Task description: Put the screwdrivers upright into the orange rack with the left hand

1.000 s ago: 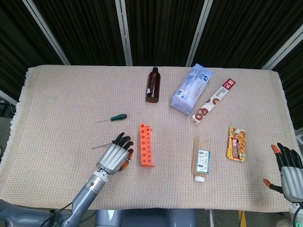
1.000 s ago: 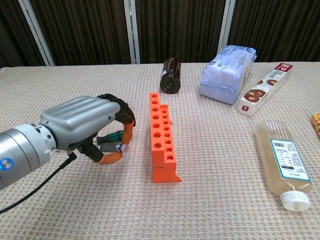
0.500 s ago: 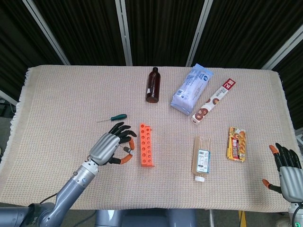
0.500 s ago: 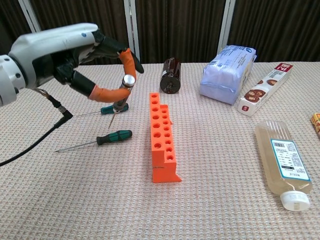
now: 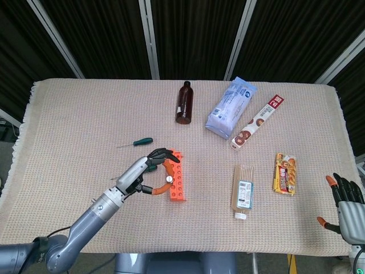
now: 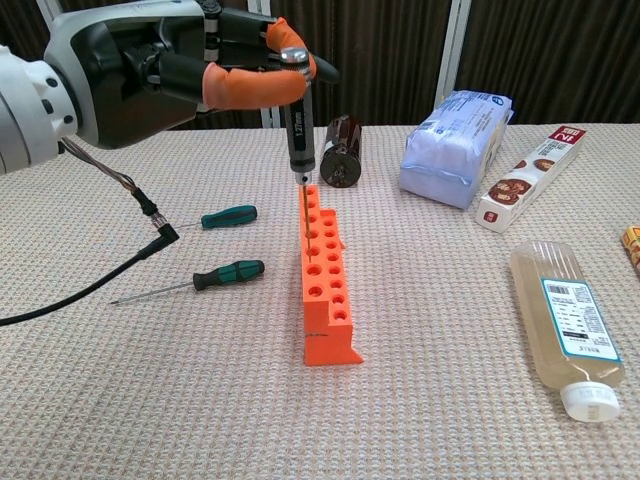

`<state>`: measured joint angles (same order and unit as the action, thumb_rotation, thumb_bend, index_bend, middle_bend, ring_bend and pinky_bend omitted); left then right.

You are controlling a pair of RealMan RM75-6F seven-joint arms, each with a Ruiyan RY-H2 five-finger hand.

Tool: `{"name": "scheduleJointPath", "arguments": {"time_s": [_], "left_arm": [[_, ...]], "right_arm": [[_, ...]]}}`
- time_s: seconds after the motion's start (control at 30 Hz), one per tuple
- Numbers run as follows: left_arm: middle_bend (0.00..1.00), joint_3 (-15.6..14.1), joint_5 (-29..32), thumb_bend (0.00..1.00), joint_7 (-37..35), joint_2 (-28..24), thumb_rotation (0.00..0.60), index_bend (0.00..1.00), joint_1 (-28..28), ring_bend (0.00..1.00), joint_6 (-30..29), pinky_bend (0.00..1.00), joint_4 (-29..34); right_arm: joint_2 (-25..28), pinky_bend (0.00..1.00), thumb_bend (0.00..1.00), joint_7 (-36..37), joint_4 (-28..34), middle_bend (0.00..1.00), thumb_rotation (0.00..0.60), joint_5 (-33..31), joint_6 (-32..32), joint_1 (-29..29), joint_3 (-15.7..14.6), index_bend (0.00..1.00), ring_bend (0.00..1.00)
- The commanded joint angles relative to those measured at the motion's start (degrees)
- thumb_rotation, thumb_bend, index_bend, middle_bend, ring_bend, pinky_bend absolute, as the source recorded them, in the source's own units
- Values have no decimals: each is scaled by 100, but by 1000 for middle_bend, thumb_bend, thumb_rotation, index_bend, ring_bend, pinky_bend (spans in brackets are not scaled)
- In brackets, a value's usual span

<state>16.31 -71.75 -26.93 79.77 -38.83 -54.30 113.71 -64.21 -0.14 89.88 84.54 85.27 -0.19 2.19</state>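
The orange rack (image 5: 176, 175) (image 6: 322, 280) lies in the middle of the mat with its rows of holes facing up. My left hand (image 5: 142, 174) (image 6: 190, 70) pinches a dark-handled screwdriver (image 6: 298, 135) upright between thumb and a finger, its silver cap (image 5: 169, 178) on top. Its thin tip hangs just over the nearer holes of the rack. Two green-handled screwdrivers lie flat left of the rack, one farther back (image 6: 228, 215) (image 5: 140, 141) and one nearer (image 6: 230, 272). My right hand (image 5: 347, 205) rests at the table's near right corner, fingers spread and holding nothing.
A brown bottle (image 5: 183, 103) lies behind the rack. A blue-white pouch (image 5: 230, 107) and a long snack box (image 5: 258, 121) lie at the back right. A clear bottle (image 5: 243, 191) and an orange snack pack (image 5: 284, 174) lie right of the rack. A black cable (image 6: 100, 290) trails under my left arm.
My left hand has risen and swung right with the dark-handled screwdriver, turning it upright over the rack's nearer half. The nearer green screwdriver now shows on the mat. The right hand barely moved.
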Motion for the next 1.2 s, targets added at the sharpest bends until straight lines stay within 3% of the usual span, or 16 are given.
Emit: {"name": "scheduleJointPath", "arguments": {"time_s": [0.03, 0.6, 1.2], "left_arm": [[247, 128, 88, 423, -467, -59, 600, 678, -22, 87, 215, 0, -158], [247, 64, 107, 424, -1137, 44, 600, 677, -54, 79, 494, 0, -506], [247, 157, 321, 424, -985, 109, 600, 677, -152, 73, 493, 0, -554]], "right_arm": [[-11, 0, 25, 3, -10, 0, 600, -10, -33, 18, 5, 63, 0], [-3, 0, 25, -13, -10, 0, 600, -72, -82, 33, 18, 65, 0], [9, 0, 25, -7, -15, 0, 600, -128, -104, 29, 30, 68, 0]]}}
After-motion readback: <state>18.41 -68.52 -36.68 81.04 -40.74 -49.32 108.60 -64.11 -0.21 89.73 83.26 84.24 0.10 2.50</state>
